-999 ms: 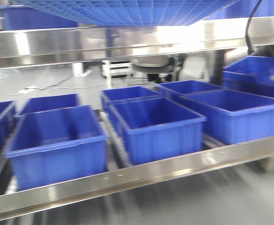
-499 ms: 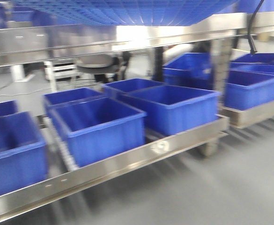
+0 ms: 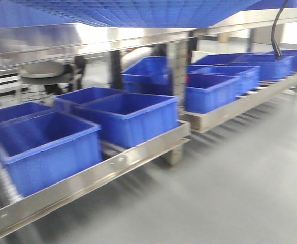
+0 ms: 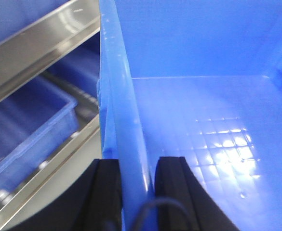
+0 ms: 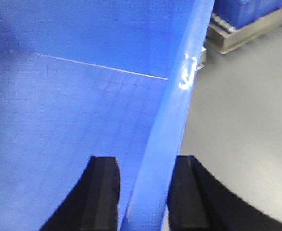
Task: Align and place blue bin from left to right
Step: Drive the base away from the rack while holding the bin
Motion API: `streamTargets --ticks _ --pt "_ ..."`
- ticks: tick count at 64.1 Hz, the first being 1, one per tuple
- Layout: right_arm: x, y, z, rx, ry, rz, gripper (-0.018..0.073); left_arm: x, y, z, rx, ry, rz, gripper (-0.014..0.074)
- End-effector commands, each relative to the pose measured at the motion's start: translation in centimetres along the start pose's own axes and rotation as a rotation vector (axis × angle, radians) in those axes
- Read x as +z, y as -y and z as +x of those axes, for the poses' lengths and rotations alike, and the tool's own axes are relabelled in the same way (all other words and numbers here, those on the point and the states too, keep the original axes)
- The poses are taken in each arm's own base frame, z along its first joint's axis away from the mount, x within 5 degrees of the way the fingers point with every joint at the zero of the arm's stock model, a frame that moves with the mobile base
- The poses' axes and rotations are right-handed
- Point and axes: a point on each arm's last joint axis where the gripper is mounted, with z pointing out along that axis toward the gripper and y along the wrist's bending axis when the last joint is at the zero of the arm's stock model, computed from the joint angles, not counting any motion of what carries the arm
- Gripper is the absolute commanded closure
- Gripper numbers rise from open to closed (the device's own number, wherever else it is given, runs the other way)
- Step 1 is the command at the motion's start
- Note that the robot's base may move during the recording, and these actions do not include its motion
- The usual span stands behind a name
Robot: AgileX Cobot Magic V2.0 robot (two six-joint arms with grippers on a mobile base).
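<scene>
Large cornflower-blue plastic bin (image 3: 138, 10), held aloft with its square-grid underside filling the top of the front view, its two opposite walls clamped between the nearly closed black fingers of the left gripper (image 4: 138, 192) and right gripper (image 5: 143, 190), above smaller royal-blue bins (image 3: 130, 117) on a stainless-steel rack (image 3: 112, 165).

The left gripper (image 4: 137, 166) clamps the wall of the blue bin (image 4: 203, 96), beside steel shelving (image 4: 30, 53).
</scene>
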Motion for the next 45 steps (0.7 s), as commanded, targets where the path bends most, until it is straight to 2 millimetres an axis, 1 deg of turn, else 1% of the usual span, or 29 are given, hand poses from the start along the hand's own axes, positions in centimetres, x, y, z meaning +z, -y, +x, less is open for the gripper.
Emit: streamTargets --ticks 1,45 --pt "-1.15 -0.97 -1.37 0.027 0.142 -0.065 0.0629 -2.77 2.54 -0.96 -0.005 0.103 0.177 0.0708" --pt "-1.15 -0.97 -1.37 0.027 0.142 -0.065 0.0629 -2.77 2.54 -0.96 -0.005 0.103 0.177 0.0708"
